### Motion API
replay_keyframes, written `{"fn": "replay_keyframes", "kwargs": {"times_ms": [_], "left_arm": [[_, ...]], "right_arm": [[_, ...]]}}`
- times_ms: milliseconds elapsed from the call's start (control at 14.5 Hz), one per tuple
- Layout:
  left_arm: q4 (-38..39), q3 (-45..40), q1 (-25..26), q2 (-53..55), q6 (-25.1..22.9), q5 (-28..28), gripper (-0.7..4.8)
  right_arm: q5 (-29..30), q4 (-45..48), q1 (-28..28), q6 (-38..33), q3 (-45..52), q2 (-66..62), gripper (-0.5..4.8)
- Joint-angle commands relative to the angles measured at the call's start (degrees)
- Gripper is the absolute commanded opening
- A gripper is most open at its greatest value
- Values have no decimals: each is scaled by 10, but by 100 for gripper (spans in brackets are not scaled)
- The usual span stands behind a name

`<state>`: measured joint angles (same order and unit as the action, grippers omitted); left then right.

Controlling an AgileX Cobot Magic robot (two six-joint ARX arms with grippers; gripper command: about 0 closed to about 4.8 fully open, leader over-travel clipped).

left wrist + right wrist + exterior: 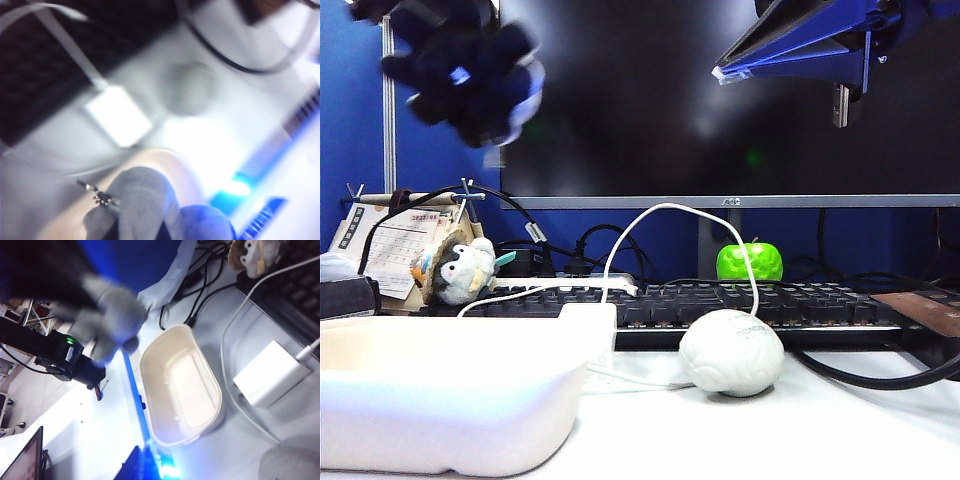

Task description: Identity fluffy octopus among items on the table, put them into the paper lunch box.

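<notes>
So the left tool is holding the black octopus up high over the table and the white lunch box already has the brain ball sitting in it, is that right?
Not quite. The paper lunch box is empty, as the right wrist view shows. The brain ball sits on the table by the keyboard, seen in the exterior view. The rest holds: the left tool holds the fluffy octopus high above the table.
</notes>
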<state>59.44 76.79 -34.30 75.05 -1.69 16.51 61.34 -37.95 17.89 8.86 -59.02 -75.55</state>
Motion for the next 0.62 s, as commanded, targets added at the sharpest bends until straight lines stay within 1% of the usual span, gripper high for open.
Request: {"fn": "replay_keyframes", "kwargs": {"times_ms": [69, 137, 206, 275, 344, 481, 619], "left_arm": [[17, 1, -64, -1, 26, -20, 17], [24, 1, -75, -1, 26, -38, 17], [46, -2, -94, 0, 28, -86, 17], [63, -12, -98, 0, 37, -127, 16], [72, -19, -98, 0, 39, -146, 16], [73, -42, -97, 0, 39, -152, 16], [56, -61, -97, 0, 39, -148, 16]], "right_arm": [[7, 0, 1, 2, -3, 3, -6], [7, 0, 1, 2, -3, 3, -6], [7, 0, 1, 2, -3, 3, -6], [7, -4, 1, 2, -3, 3, -6], [7, -11, 1, 3, -3, 3, -6], [7, -13, 1, 4, -3, 3, -6], [7, -12, 1, 4, -3, 3, -6]]}}
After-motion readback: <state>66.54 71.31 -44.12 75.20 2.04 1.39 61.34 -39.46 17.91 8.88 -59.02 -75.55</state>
